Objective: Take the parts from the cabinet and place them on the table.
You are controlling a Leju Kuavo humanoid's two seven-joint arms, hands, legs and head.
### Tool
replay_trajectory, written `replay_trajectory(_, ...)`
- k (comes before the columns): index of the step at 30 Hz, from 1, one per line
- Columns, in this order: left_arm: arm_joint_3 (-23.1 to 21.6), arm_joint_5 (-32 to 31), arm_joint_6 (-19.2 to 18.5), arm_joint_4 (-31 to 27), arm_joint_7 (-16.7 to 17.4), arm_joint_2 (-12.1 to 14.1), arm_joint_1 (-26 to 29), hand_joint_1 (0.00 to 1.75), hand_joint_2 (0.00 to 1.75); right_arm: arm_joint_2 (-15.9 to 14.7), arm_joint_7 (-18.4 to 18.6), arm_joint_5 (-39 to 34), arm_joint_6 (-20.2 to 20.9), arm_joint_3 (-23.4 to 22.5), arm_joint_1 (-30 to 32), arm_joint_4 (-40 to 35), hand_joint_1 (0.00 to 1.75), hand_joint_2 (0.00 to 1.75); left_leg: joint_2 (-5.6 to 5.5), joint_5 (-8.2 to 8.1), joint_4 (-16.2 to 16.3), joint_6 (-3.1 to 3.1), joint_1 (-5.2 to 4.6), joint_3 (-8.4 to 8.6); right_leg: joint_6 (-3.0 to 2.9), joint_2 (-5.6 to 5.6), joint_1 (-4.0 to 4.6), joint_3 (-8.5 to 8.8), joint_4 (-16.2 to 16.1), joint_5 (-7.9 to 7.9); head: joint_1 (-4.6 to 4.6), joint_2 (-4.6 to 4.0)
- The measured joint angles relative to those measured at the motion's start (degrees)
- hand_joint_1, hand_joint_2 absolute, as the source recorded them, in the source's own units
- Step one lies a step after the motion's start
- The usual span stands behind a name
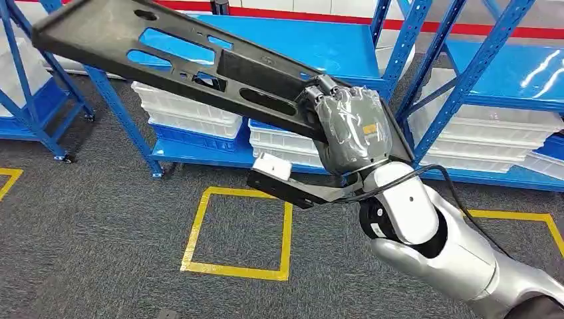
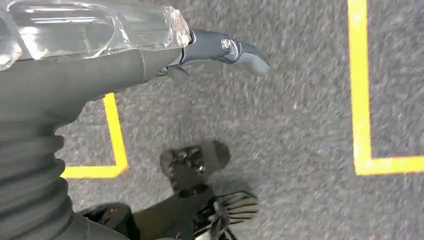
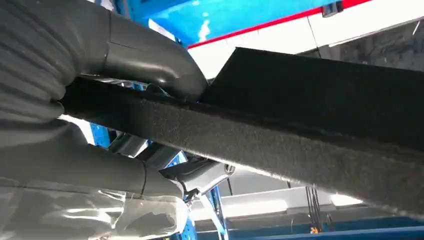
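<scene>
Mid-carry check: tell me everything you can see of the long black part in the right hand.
The black part is a long, flat, matte panel, plastic by its look, pierced by several elongated cutouts and a small round hole. A white block sits near its lower end, on the robot's wrist bracket. It is held tilted in the air, rising up and to the left in the head view, in front of the blue shelving. Only the right hand grips it, near its lower end.

black part [image 1: 166, 53] — blue shelves [image 1: 459, 80] — grey carpet [image 1: 100, 219] — yellow squares [image 1: 193, 246]

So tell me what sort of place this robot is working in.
Probably a warehouse or factory storeroom: blue steel shelving holds stacked white bins, and yellow tape squares mark the grey carpeted floor.
</scene>
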Motion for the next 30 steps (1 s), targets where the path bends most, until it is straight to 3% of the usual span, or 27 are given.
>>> replay_trajectory(1,0.0,0.0,0.0,0.0,-0.04,-0.02,0.01,0.0,1.75,0.0,0.0,-0.15,0.0,0.0,0.09,0.07,1.75,1.75,0.04,0.57,0.01,0.0,-0.06,-0.7,-0.03,0.0,-0.02,0.23,1.9,0.68,0.0,0.02)
replay_trajectory(2,0.0,0.02,0.0,0.0,-0.09,0.0,-0.01,0.0,1.75,0.0,0.04,-0.26,-0.02,0.0,0.22,0.11,1.75,1.75,0.04,1.17,0.01,-0.05,-0.15,-1.43,-0.18,0.01,-0.02,1.72,1.25,2.38,0.0,0.02)
replay_trajectory(4,0.0,0.11,0.0,0.0,-0.11,0.0,-0.05,0.0,1.75,0.0,0.04,-0.29,-0.09,0.0,0.14,0.15,1.75,1.75,-0.04,2.27,0.0,-0.06,-0.44,-2.62,-1.0,0.04,0.07,7.76,-6.33,5.87,0.02,0.02)
replay_trajectory(5,0.0,0.24,0.0,0.0,-0.11,-0.02,-0.06,0.0,1.75,-0.04,0.07,-0.29,-0.09,-0.07,0.0,0.15,1.75,1.75,-0.11,2.77,0.0,-0.14,-0.48,-2.93,-1.63,0.23,0.34,11.94,-12.05,5.95,0.02,0.02)
replay_trajectory(6,-0.02,0.24,-0.02,0.0,-0.13,-0.02,-0.06,0.0,1.75,-0.02,0.07,-0.29,-0.11,-0.11,-0.16,0.15,1.75,1.75,-0.17,3.07,0.03,-0.41,-0.83,-3.32,-2.16,0.38,0.72,15.54,-17.17,4.56,0.0,0.02)
replay_trajectory(7,0.0,0.24,-0.02,0.0,-0.15,-0.02,-0.09,0.0,1.75,0.0,0.09,-0.29,-0.11,-0.11,-0.36,0.15,1.75,1.75,-0.1,3.67,-0.07,-0.78,-0.66,-3.49,-1.9,0.35,0.68,16.64,-20.06,3.81,-0.09,0.02)
replay_trajectory(9,0.0,0.26,-0.02,0.0,-0.2,0.0,-0.17,0.0,1.75,0.0,0.15,-0.37,-0.11,-0.11,-0.4,0.15,1.75,1.75,-0.06,5.19,-0.76,-1.55,-0.16,-3.9,-2.24,0.39,1.28,15.7,-19.79,4.91,-0.02,0.02)
replay_trajectory(10,0.0,0.26,-0.02,0.02,-0.2,0.07,-0.02,0.0,1.75,0.0,0.17,-0.42,-0.07,-0.11,-0.28,0.2,1.75,1.75,-0.13,5.65,-0.76,-1.99,-0.53,-4.33,-2.55,0.26,0.89,15.14,-20.33,5.86,-0.02,0.02)
replay_trajectory(11,0.0,0.28,-0.05,0.04,-0.22,0.11,0.07,0.0,1.75,0.0,0.17,-0.5,-0.04,-0.04,-0.29,0.28,1.75,1.75,-0.1,4.1,-0.07,-2.01,-0.11,-5.05,-2.59,-0.13,0.59,14.49,-20.51,6.73,0.0,0.02)
replay_trajectory(12,-0.07,0.26,-0.13,0.04,-0.22,0.0,0.32,0.0,1.75,0.13,0.2,-0.79,-0.02,-0.02,-0.25,0.31,1.75,1.75,-0.01,0.68,2.22,-2.34,-0.18,-6.03,-3.2,-0.04,0.54,13.6,-20.49,7.39,-0.2,0.02)
replay_trajectory(14,-0.09,0.31,-0.13,0.04,-0.28,0.02,0.41,0.0,1.75,0.13,0.2,-0.94,0.02,-0.02,-0.19,0.37,1.75,1.75,0.02,-7.04,11.95,-2.78,0.04,-8.44,-3.37,-0.04,0.58,11.86,-20.46,8.74,-0.33,0.02)
replay_trajectory(15,-0.09,0.31,-0.13,0.04,-0.3,0.05,0.4,0.0,1.75,0.13,0.2,-0.96,0.07,0.0,-0.14,0.39,1.75,1.75,0.01,-8.68,16.22,-2.9,-0.06,-9.17,-3.37,-0.06,0.59,11.03,-20.42,9.44,-0.33,0.02)
replay_trajectory(16,-0.09,0.31,-0.13,0.04,-0.33,0.05,0.38,0.0,1.75,0.17,0.22,-0.98,0.11,0.0,-0.01,0.41,1.75,1.75,0.01,-8.05,19.15,-2.96,-0.1,-9.21,-3.33,-0.07,0.62,10.11,-20.4,10.16,-0.42,0.02)
replay_trajectory(17,-0.09,0.31,-0.13,0.04,-0.35,0.07,0.39,0.0,1.75,0.17,0.22,-1.03,0.15,0.02,0.13,0.44,1.75,1.75,0.01,-5.83,19.69,-2.97,-0.1,-8.35,-3.28,-0.08,0.67,9.2,-20.39,10.85,-0.41,0.02)
replay_trajectory(18,-0.09,0.31,-0.13,0.04,-0.37,0.07,0.41,0.0,1.75,0.17,0.24,-1.16,0.31,0.02,0.2,0.44,1.75,1.75,0.01,-3.16,18.14,-2.91,-0.12,-6.56,-3.23,-0.08,0.73,8.32,-20.34,11.56,-0.42,0.02)
replay_trajectory(19,-0.09,0.31,-0.13,0.04,-0.41,0.07,0.41,0.0,1.75,0.15,0.24,-1.42,0.35,0.02,0.24,0.46,1.75,1.75,0.01,-0.8,14.15,-2.7,-0.18,-3.39,-3.1,-0.06,0.78,7.35,-20.26,12.31,-0.42,0.02)
replay_trajectory(20,-0.09,0.31,-0.13,0.04,-0.44,0.07,0.35,0.0,1.75,0.15,0.26,-1.47,0.35,0.02,0.22,0.46,1.75,1.75,0.01,-0.72,8.91,-2.4,-0.3,0.36,-2.94,0.01,0.8,6.65,-20.13,12.9,-0.42,0.02)
replay_trajectory(21,-0.11,0.31,-0.13,0.04,-0.44,0.13,0.2,0.0,1.75,0.15,0.26,-1.47,0.35,0.0,0.21,0.46,1.75,1.75,0.01,-3.46,2.27,-1.91,-0.49,4.9,-2.68,0.02,0.96,6.05,-19.88,13.35,-0.42,0.02)
replay_trajectory(22,-0.11,0.31,-0.13,0.04,-0.5,0.13,0.01,0.0,1.75,0.13,0.26,-1.49,0.35,-0.07,0.2,0.48,1.75,1.75,-0.06,-5.08,-2.89,-1.43,-0.73,7.39,-2.49,-0.1,1.07,5.83,-19.7,13.83,-0.33,0.02)
replay_trajectory(24,-0.09,0.33,-0.13,0.04,-0.59,0.13,-0.1,0.0,1.75,0.13,0.28,-1.53,0.35,0.0,0.14,0.55,1.75,1.75,-0.1,-4.29,-1.84,-1.21,-0.93,6.29,-2.06,-0.17,0.8,5.66,-20.11,15.14,-0.4,0.02)
replay_trajectory(25,-0.09,0.35,-0.13,0.04,-0.57,0.13,0.08,0.0,1.75,0.13,0.28,-1.55,0.33,0.0,0.18,0.59,1.75,1.75,-0.07,-3.73,-1.75,-0.75,-0.84,5.83,-1.77,-0.12,0.87,5.47,-20.03,15.69,-0.37,0.02)
replay_trajectory(26,-0.11,0.35,-0.13,0.04,-0.59,0.02,0.13,0.0,1.75,0.11,0.3,-1.57,0.33,0.0,0.38,0.66,1.75,1.75,0.29,-2.94,-1.96,-0.2,-0.31,5.47,-1.49,0.09,0.77,4.89,-19.65,14.91,-0.46,0.02)
replay_trajectory(27,-0.09,0.33,-0.13,0.04,-0.5,0.09,0.15,0.0,1.75,0.02,0.31,-1.6,0.33,-0.02,0.25,0.7,1.75,1.75,0.33,-2.13,-2.01,0.07,-0.44,4.61,-0.99,0.24,0.83,3.97,-17.54,11.45,-0.26,0.02)
replay_trajectory(29,-0.09,0.33,-0.13,0.04,-0.5,0.11,0.12,0.0,1.75,-0.02,0.31,-1.62,0.31,-0.02,0.38,0.76,1.75,1.75,0.4,-0.74,-1.97,0.45,-0.39,2.95,-0.36,0.25,0.2,1.6,-8.49,3.75,-0.09,0.0)
replay_trajectory(30,-0.11,0.33,-0.22,0.04,-0.5,0.11,0.11,0.0,1.75,-0.02,0.31,-1.66,0.33,-0.02,0.42,0.83,1.75,1.75,0.42,-0.02,-1.91,0.33,-0.39,2.01,-0.11,0.24,0.0,0.55,-3.28,1.4,-0.11,0.02)
